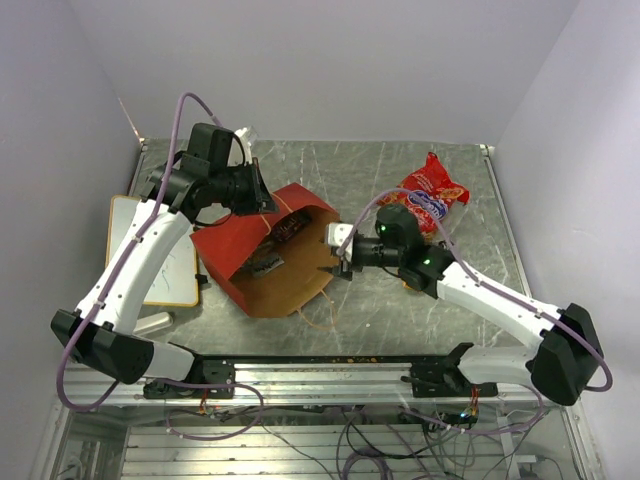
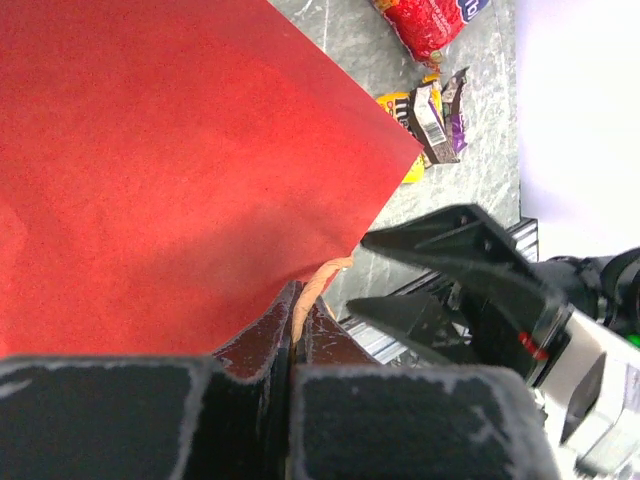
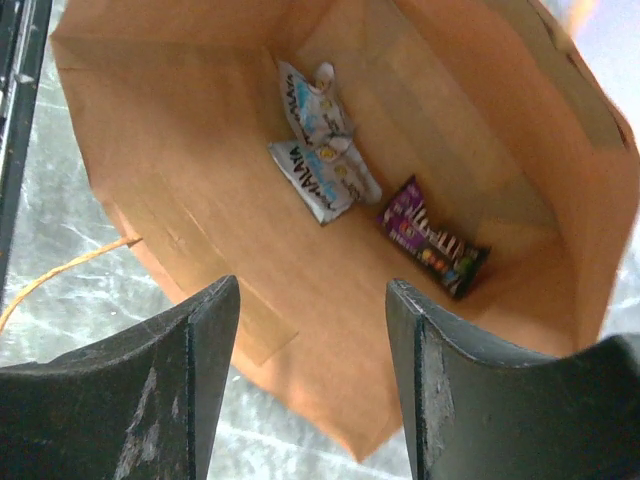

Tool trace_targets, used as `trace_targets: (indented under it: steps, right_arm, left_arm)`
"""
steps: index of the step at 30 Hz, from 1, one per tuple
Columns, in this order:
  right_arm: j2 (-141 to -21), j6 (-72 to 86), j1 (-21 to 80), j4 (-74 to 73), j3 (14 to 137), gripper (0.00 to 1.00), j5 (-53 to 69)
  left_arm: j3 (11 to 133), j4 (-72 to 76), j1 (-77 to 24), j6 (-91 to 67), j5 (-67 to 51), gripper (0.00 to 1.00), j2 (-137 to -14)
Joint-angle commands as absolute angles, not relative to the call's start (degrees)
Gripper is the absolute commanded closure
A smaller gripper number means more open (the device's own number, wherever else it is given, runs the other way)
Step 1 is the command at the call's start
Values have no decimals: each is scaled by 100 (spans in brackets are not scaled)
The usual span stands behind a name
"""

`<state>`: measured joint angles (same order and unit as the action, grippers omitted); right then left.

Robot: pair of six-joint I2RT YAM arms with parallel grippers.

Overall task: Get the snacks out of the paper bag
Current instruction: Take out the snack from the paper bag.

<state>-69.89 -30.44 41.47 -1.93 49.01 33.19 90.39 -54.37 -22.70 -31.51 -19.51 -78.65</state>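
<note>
Snacks: two light-blue packets [image 3: 320, 165] and a purple packet [image 3: 432, 238] lie inside the paper bag [image 1: 235, 255], which is tipped on its side; the red chip bag [image 1: 432, 190] lies outside. My right gripper [image 3: 312, 300] hovers at the mouth, jaws apart and empty. My left gripper [image 2: 290, 345] is clamped on the bag's cord handle.

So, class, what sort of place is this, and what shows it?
Probably a robotics lab test cell: a left arm and right arm bolted to a metal rail, walls boxing in a scuffed table, loose cables underneath.
</note>
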Motion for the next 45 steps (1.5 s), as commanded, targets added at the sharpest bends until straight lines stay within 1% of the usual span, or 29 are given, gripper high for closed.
trace_targets:
  steps: [1, 5, 8, 13, 18, 22, 30, 36, 41, 45]
  right_arm:
    - [-7282, -4663, 4602, 46, 4944, 40, 3004]
    - [-8016, -5808, 4880, -34, 5273, 41, 2536]
    - [-8579, -6394, 4999, 187, 5558, 41, 2133]
    - [-9420, -6930, 5001, 761, 5796, 41, 1615]
    - [-10284, -7262, 4992, 684, 6427, 43, 1329]
    - [-10882, -7356, 4992, 831, 6774, 43, 1027]
    - [-11877, -7580, 4992, 394, 7825, 42, 293]
    - [-12405, -7558, 4992, 281, 8330, 42, -409]
    - [-12761, -7461, 4992, 263, 8603, 43, -643]
    - [-13011, -7325, 4996, 213, 8791, 49, -802]
  left_arm:
    - [9280, -5430, -2223, -3076, -1868, 93, -7918]
    - [9409, -5530, -2224, -3049, -1797, 93, -7976]
    - [9431, -5482, -2224, -3052, -1931, 93, -8014]
    - [9429, -5457, -2224, -2930, -2044, 93, -8029]
    - [9459, -5551, -2224, -2745, -2112, 93, -7952]
    - [9629, -5827, -2224, -2459, -2220, 93, -8062]
    - [9821, -5949, -2224, -2240, -2455, 93, -8139]
    - [9747, -5836, -2224, -2316, -2676, 93, -8143]
    - [9770, -5943, -2224, -2234, -2689, 93, -8174]
    - [9799, -6000, -2224, -2195, -2620, 93, -8174]
